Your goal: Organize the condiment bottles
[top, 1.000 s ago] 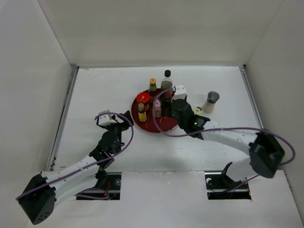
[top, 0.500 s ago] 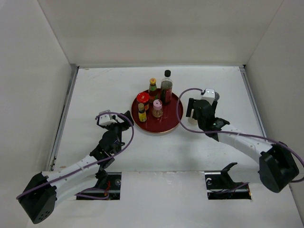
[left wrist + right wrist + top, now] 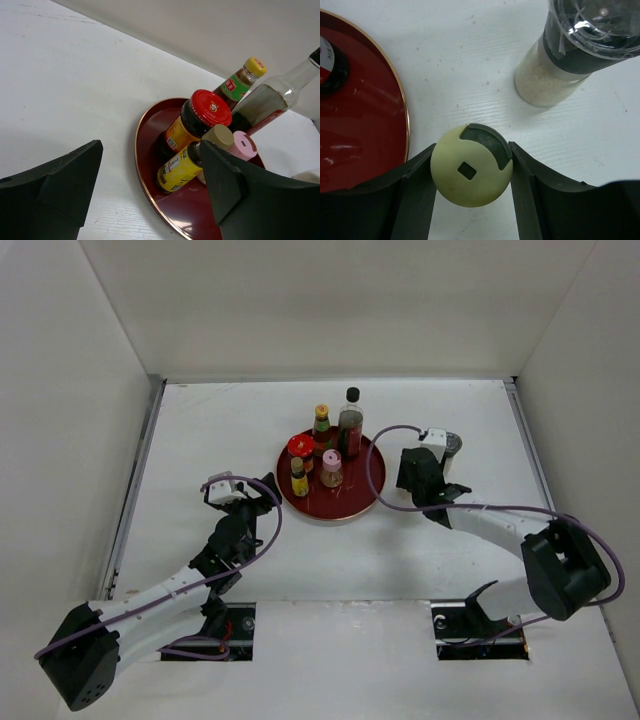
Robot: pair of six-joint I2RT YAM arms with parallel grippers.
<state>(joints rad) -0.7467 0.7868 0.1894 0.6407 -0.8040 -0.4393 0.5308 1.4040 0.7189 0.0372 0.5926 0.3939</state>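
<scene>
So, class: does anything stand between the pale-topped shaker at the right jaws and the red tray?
Nothing visible does: only bare table separates the pale-topped shaker from the red tray. The grey-topped shaker stands on the shaker's other side.

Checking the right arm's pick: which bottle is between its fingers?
The pale-topped shaker, on the table off the red tray, fingers against both sides; the grey-topped shaker stands beside it, untouched.
</scene>
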